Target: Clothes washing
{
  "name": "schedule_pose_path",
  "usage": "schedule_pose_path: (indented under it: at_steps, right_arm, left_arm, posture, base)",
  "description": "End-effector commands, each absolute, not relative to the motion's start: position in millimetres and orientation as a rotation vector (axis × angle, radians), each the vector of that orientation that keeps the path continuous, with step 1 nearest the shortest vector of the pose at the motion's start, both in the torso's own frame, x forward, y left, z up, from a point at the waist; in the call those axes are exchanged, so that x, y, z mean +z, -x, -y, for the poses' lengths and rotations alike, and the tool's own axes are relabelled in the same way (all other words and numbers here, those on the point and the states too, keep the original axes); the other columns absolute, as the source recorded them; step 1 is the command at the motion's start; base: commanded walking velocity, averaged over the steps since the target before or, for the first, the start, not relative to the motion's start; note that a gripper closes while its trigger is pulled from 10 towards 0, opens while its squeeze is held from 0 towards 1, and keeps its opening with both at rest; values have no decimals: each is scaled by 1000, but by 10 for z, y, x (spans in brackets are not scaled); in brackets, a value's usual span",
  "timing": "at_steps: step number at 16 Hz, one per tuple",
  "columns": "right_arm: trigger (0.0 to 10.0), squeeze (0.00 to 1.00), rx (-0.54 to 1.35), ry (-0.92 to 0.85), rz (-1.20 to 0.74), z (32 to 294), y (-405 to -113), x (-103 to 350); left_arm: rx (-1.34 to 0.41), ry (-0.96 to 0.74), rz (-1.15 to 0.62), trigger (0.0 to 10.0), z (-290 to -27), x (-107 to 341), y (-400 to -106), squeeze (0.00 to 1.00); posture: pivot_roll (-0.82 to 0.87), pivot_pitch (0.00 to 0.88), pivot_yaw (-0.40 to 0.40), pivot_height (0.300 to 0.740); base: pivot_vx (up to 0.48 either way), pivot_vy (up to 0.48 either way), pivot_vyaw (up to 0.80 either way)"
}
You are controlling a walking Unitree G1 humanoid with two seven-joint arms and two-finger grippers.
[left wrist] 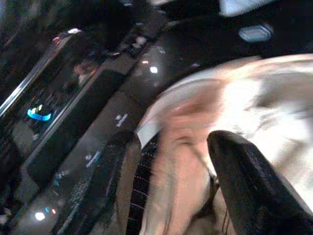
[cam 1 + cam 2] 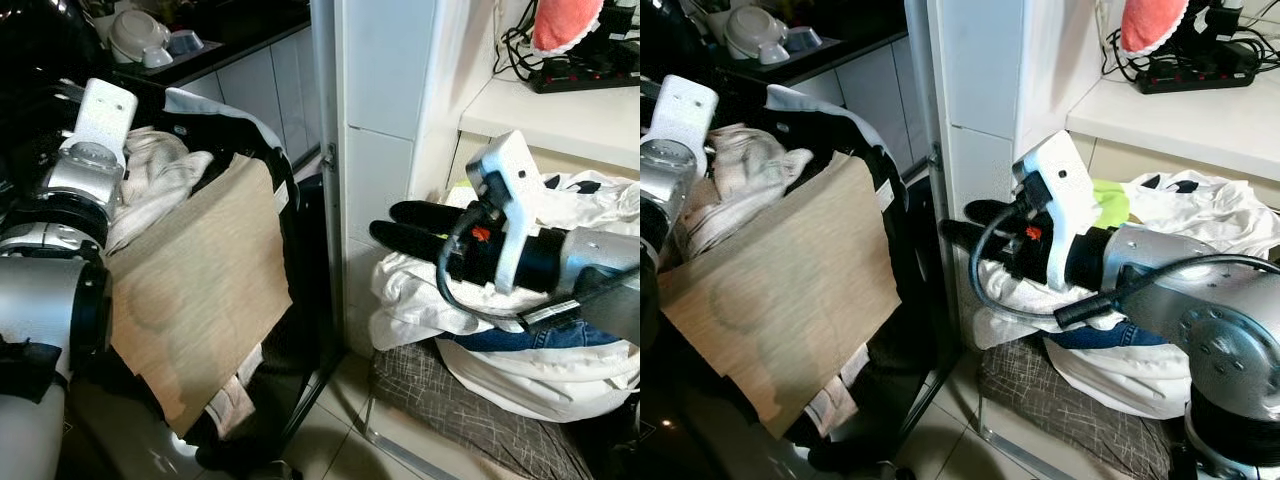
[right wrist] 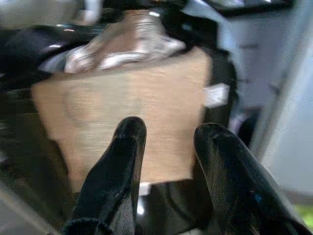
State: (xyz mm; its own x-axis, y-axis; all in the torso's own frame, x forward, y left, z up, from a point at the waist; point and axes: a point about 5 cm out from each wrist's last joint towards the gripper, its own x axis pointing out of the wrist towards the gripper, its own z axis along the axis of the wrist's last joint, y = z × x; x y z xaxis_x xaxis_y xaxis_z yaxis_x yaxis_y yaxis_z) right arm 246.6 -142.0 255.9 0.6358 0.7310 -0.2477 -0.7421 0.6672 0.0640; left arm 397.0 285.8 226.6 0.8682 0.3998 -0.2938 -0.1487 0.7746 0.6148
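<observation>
A large beige cloth (image 2: 195,290) hangs down the front of a dark washing machine (image 1: 39,113), and crumpled cream garments (image 2: 165,175) are heaped behind it. My left gripper (image 1: 171,142) is up at that heap, open, with pale fabric lying between its spread fingers (image 1: 244,186). My right gripper (image 2: 385,225) is open and holds nothing. It points left toward the beige cloth from beside the white pillar (image 2: 385,100). Behind it, a pile of white laundry (image 2: 600,200) with blue jeans (image 2: 540,338) fills a white bag (image 2: 540,385).
The pillar stands between the machine and the laundry bag. A grey patterned seat stands under the bag on the tiled floor. A shelf above carries a power strip (image 2: 585,70) and a pink cloth (image 2: 565,22). Bowls (image 2: 140,40) sit on the far counter.
</observation>
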Motion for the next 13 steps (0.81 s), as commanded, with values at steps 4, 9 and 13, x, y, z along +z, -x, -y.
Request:
schedule_pose_path:
  at_steps: [4,9,13]
  right_arm:
    - [10000,0,757,35,-281,1488,-2557,2551]
    - [10000,0,229,46,-281,1951,-2884,2424]
    - [10000,1000,-47,113,-449,2359,-2876,2022]
  left_arm:
    - [150,-603,-565,10000,-2808,1985,-3912,0]
    - [-69,-146,-83,10000,-2148,2430,-4185,0]
    - [-740,-104,0,10000,-1033,2154,-3852,0]
  posture:
    - [-95,0,137,740]
    - [-96,0,139,740]
    - [-98,0,139,740]
  base:
    - [0,0,0]
    - [0,0,0]
    - [0,0,0]
